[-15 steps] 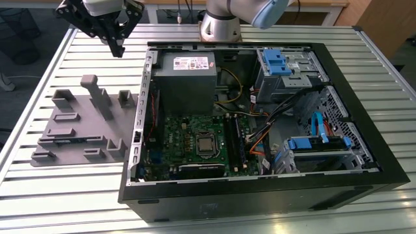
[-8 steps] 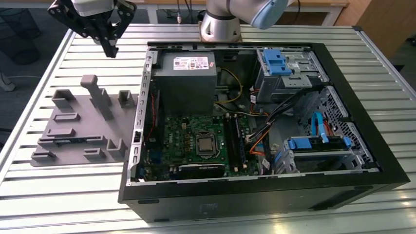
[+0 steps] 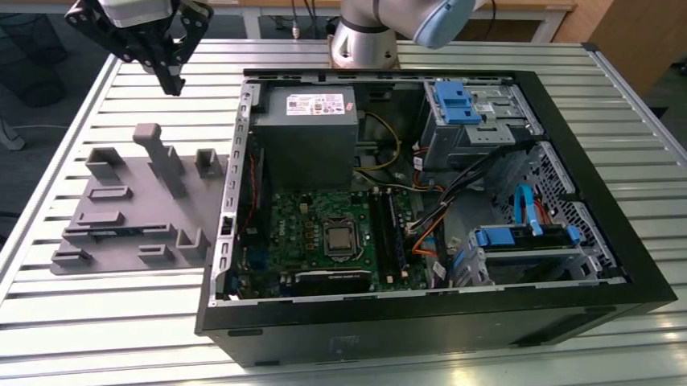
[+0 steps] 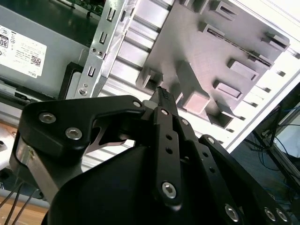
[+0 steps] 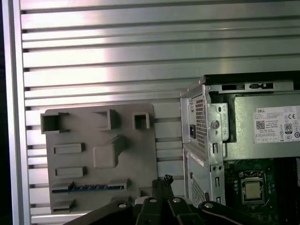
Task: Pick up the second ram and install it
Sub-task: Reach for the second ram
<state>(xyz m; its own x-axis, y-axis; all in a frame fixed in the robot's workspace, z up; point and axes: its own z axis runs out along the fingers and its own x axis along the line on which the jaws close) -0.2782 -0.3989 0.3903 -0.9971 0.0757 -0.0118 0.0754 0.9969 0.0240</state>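
End effector (image 4: 161,93), fingers drawn together and holding nothing, hangs well above the grey holder (image 5: 101,136). The ram (image 5: 89,187) sits on edge in a long holder slot, apparently kept upright so its top edge can be pinched. The holder lies on the slatted surface (image 5: 93,47), beside the case (image 5: 201,140).

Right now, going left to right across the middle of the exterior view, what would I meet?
Gray fixture plate → case's left wall → green motherboard → blue-clipped drive cage → case's right wall.
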